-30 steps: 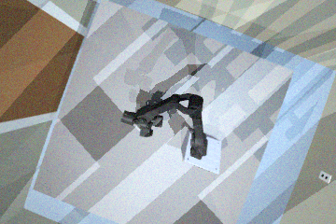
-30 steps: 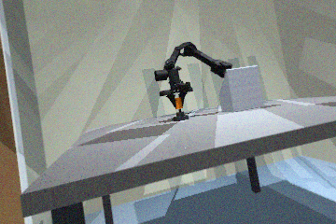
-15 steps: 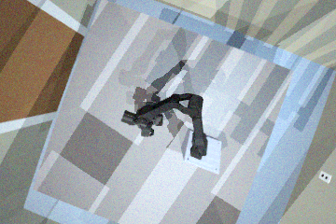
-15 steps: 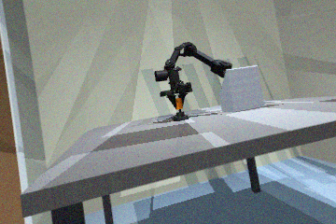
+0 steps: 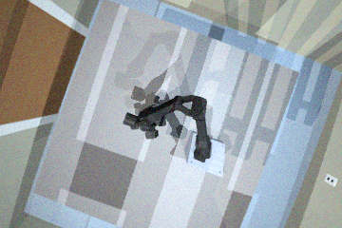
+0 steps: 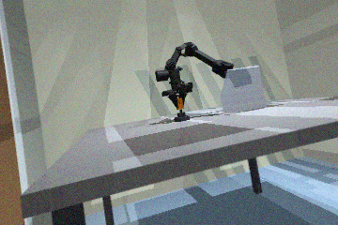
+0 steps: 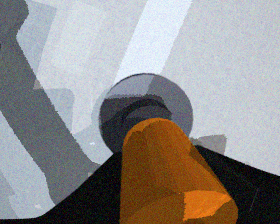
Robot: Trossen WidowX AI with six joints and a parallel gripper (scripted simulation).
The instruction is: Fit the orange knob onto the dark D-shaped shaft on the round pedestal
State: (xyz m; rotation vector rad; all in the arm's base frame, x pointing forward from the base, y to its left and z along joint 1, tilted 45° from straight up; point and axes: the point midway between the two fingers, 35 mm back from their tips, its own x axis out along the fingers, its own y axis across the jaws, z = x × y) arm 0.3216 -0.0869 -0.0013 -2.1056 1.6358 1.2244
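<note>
My gripper [image 6: 179, 97] [image 7: 156, 156] is shut on the orange knob [image 7: 169, 185] [image 6: 180, 103], which points down. In the wrist view the knob's lower end covers the middle of the round grey pedestal [image 7: 176, 100], so the dark shaft is hidden behind it. In the exterior view the knob hangs straight above the small dark pedestal [image 6: 181, 117] on the table, very close over it. I cannot tell whether the knob sits on the shaft. In the top view the arm hides the knob and pedestal; the gripper [image 5: 142, 122] is left of the arm's base.
The arm stands on a white base plate [image 5: 216, 156] near the table's right side. A pale grey box [image 6: 244, 88] carries the arm in the exterior view. The table top [image 6: 211, 138] ends in a front edge towards the camera.
</note>
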